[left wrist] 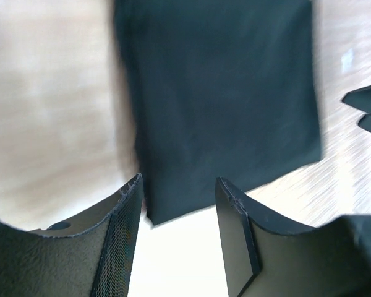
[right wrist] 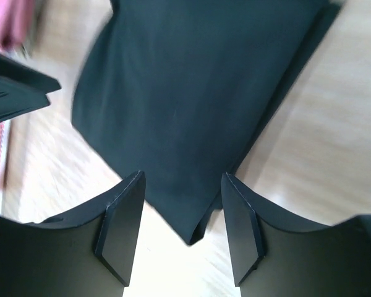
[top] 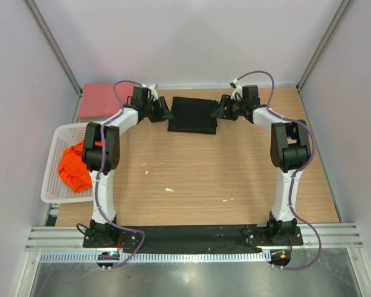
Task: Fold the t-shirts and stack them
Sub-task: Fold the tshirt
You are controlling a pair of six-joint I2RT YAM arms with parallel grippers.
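Observation:
The black t-shirt (top: 193, 114) lies folded flat in a rectangle at the far middle of the table. My left gripper (top: 164, 114) is open just beside its left edge, holding nothing; the left wrist view shows the shirt (left wrist: 219, 99) beyond my spread fingers (left wrist: 127, 216). My right gripper (top: 220, 112) is open just beside its right edge, empty; the right wrist view shows a shirt corner (right wrist: 191, 124) between my fingers (right wrist: 238, 210). The pinkish-red t-shirt (top: 102, 100) lies folded at the far left corner. The bright orange t-shirt (top: 75, 167) is bunched in the basket.
A white plastic mesh basket (top: 57, 176) stands on the table at its left edge. Grey walls with metal posts close in the table's far and side edges. Small white specks (top: 169, 189) lie on the wooden table.

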